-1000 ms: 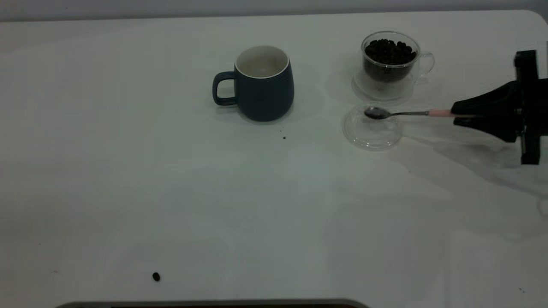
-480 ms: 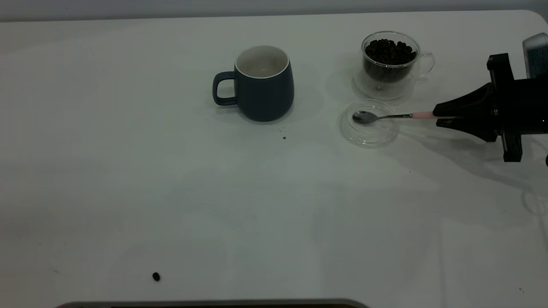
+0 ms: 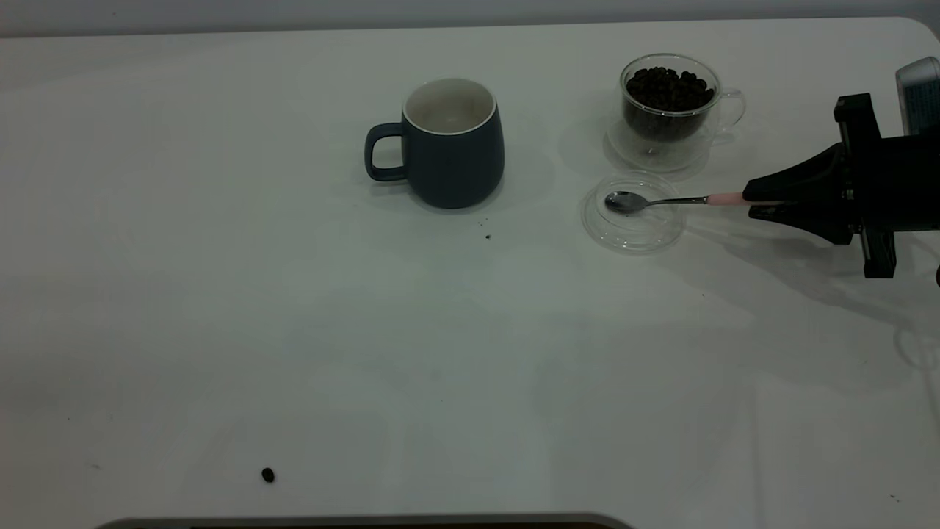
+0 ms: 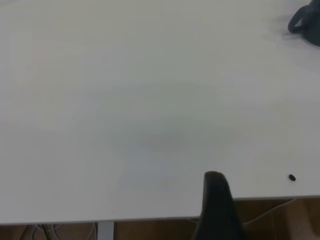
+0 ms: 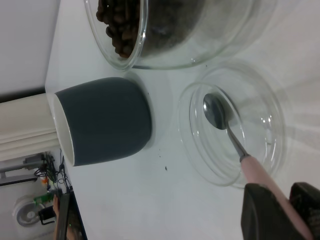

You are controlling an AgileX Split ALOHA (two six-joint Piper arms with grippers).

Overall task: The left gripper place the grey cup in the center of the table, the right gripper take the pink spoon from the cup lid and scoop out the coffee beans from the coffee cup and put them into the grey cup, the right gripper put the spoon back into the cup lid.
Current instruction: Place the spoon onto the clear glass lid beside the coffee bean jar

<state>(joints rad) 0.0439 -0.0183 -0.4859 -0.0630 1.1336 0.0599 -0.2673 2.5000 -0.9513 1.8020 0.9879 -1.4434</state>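
Note:
The grey cup (image 3: 452,158) stands upright mid-table with its handle to the left; it also shows in the right wrist view (image 5: 107,120). To its right stands the coffee cup (image 3: 668,117), holding coffee beans (image 3: 668,88). Just in front of it lies the cup lid (image 3: 633,234). The pink spoon (image 3: 661,200) rests with its metal bowl inside the lid. My right gripper (image 3: 749,203) is shut on its pink handle (image 5: 257,172), coming in from the right. My left gripper (image 4: 216,200) hangs at the table's near edge, far from the cups.
A stray bean (image 3: 267,475) lies near the front edge of the table (image 3: 220,294), with dark specks (image 3: 487,236) just in front of the grey cup. The right arm's body (image 3: 881,184) reaches in over the table's right edge.
Over the last second my right gripper moved left and lowered the spoon's bowl into the lid, which shifted slightly. Since half a second ago nothing has moved.

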